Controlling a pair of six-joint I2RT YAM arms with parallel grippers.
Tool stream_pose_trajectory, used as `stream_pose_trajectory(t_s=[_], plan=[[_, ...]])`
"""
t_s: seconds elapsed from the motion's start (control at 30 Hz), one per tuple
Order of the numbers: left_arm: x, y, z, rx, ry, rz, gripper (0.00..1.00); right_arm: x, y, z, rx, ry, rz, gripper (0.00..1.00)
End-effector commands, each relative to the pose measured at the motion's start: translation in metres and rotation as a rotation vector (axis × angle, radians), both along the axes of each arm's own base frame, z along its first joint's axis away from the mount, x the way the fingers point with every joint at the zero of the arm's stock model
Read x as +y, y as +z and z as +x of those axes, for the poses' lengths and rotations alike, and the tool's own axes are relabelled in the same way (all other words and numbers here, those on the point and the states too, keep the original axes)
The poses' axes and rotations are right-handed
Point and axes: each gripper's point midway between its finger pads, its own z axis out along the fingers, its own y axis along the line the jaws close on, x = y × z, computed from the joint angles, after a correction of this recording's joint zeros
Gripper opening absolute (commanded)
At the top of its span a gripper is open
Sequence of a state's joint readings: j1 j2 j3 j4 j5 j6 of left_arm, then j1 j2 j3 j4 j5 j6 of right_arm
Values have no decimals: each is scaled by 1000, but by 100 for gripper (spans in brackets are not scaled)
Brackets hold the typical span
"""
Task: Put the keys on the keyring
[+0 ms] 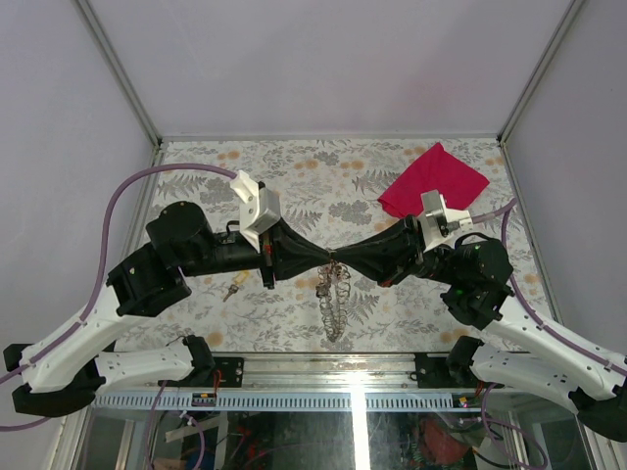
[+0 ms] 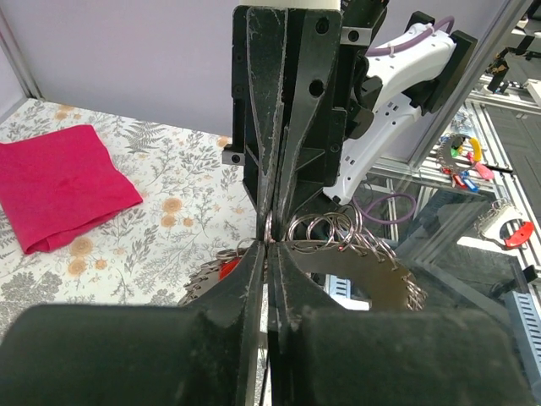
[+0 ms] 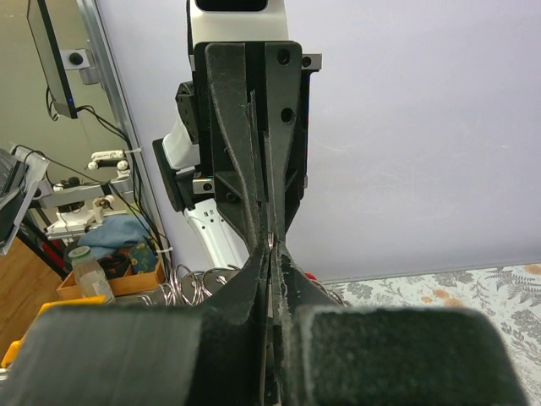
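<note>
Left tool (image 1: 323, 262) and right tool (image 1: 343, 262), tip-to-tip, both clench the keyring (image 1: 335, 299), far from table (image 1: 294, 166) edges.

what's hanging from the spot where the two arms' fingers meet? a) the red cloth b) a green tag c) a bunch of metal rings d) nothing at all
c: a bunch of metal rings dangles where the left fingers and right fingers meet tip to tip, both pairs closed at its top, while the red cloth lies apart at the far right of the table.
</note>
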State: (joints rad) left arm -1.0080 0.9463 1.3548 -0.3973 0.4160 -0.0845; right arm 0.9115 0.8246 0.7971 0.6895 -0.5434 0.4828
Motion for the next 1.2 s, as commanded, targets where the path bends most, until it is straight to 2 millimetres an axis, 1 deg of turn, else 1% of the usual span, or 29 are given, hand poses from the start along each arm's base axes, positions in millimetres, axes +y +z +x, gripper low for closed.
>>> stream_pose_trajectory(t_s=[0.0,0.17,0.27,0.3,0.33,0.4,0.47,0.63,0.73,0.83,1.0,1.17], plan=[[-2,13,1,-23,3,-40,0,-13,29,-12,-91,-1,86,0],[2,11,-2,-28,-8,15,0,-16,24,-9,-106,-38,45,1],[4,3,-2,-16,-13,87,0,-20,22,-8,-131,-75,-7,13],[4,-1,-2,-10,-16,120,0,-19,16,-6,-134,-85,-40,17],[5,-6,-2,-4,-21,151,0,-21,18,-7,-148,-95,-59,21],[6,-16,-3,12,-30,219,0,-22,12,-7,-159,-105,-118,27],[9,-27,-4,34,-39,286,0,-23,5,-7,-163,-105,-180,29],[13,-51,-3,79,-51,429,0,-20,-15,-10,-152,-63,-325,31],[15,-61,-2,97,-59,494,0,-13,-30,-12,-131,-10,-406,31],[17,-67,0,102,-56,551,0,-6,-41,-11,-108,27,-448,32],[15,-66,-1,95,-56,563,0,4,-51,-12,-97,83,-469,32],[13,-67,-3,92,-71,569,0,11,-57,-12,-98,120,-478,32]])
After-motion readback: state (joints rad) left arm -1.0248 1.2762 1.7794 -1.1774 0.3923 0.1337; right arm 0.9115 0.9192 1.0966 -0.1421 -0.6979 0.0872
